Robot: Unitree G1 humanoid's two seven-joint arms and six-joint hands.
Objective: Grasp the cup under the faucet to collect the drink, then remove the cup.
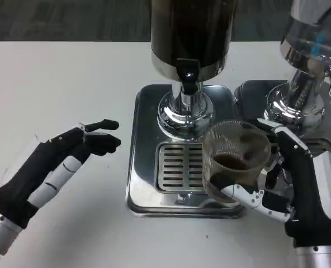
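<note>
A clear plastic cup point(235, 159) with a little dark drink in its bottom is held up over the right edge of the drip grate point(176, 167), right of the faucet point(188, 75). My right hand point(291, 184) wraps around the cup from the right, fingers under and beside it. The faucet hangs from a dark drink dispenser point(192, 30) on a chrome pedestal. My left hand point(53, 164) hovers above the table to the left, fingers stretched toward the dispenser base, holding nothing.
The steel base tray point(140, 145) of the dispenser sits mid-table. A second dispenser point(308, 61) with a clear tank stands at the right on its own tray, close behind my right hand. White table stretches out on the left.
</note>
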